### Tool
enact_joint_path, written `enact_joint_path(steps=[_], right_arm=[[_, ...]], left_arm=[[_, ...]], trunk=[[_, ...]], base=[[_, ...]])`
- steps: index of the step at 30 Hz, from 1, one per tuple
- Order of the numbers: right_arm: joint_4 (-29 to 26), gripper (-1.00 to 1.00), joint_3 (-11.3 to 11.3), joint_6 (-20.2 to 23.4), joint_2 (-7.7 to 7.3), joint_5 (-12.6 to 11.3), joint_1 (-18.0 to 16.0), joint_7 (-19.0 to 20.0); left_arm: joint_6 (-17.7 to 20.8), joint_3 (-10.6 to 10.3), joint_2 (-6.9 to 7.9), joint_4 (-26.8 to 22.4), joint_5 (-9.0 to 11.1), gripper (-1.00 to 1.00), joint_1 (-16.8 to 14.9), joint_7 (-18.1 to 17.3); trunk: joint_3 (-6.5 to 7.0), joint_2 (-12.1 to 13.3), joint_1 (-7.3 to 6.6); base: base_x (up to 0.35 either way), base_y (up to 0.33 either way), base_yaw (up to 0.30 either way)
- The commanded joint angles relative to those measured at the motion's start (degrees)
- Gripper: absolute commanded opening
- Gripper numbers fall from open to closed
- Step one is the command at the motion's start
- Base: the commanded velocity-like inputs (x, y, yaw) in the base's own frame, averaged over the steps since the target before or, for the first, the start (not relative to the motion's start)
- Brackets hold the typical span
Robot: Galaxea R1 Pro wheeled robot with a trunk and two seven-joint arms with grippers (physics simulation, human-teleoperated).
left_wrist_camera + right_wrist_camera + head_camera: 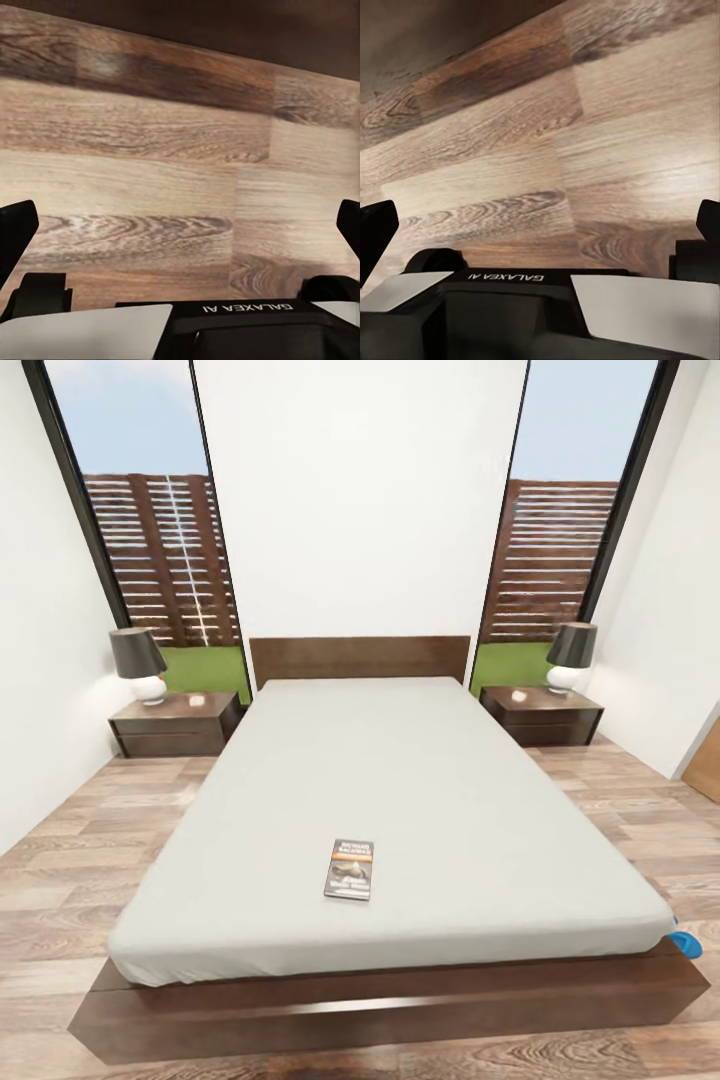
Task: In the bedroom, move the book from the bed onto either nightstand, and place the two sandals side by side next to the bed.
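Note:
The book [349, 869] lies flat on the pale mattress of the bed [420, 790], near its foot end and slightly left of centre. A dark nightstand [175, 724] stands left of the headboard and another nightstand [541, 714] right of it. Part of one blue sandal [686, 943] peeks out at the bed's near right corner, on the floor. My left gripper [180, 225] hangs open over bare wood floor, its black fingers [16, 232] wide apart. My right gripper [540, 225] is also open over the floor, holding nothing.
Each nightstand carries a lamp with a dark shade [137, 663] [571, 655] and a small pale object. Tall windows flank the white wall behind the headboard. Wood floor runs along both sides of the bed. A wooden door edge [706, 760] shows at right.

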Motion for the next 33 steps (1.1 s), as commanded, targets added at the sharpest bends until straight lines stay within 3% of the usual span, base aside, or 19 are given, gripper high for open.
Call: enact_joint_path(steps=[1, 33], right_arm=[[0.17, 1.00, -0.30, 0.09, -0.04, -0.22, -0.07, 0.20], [0.17, 1.00, -0.30, 0.09, -0.04, -0.24, -0.07, 0.20]], left_arm=[[-0.05, 0.28, 0.01, 0.09, 0.25, 1.00, -0.04, -0.37], [-0.05, 0.28, 0.01, 0.09, 0.25, 1.00, -0.03, -0.33]], trunk=[[0.13, 0.39, -0.23], [5.88, 13.22, -7.26]], base=[[0.000, 0.000, 0.000], [0.000, 0.000, 0.000]])
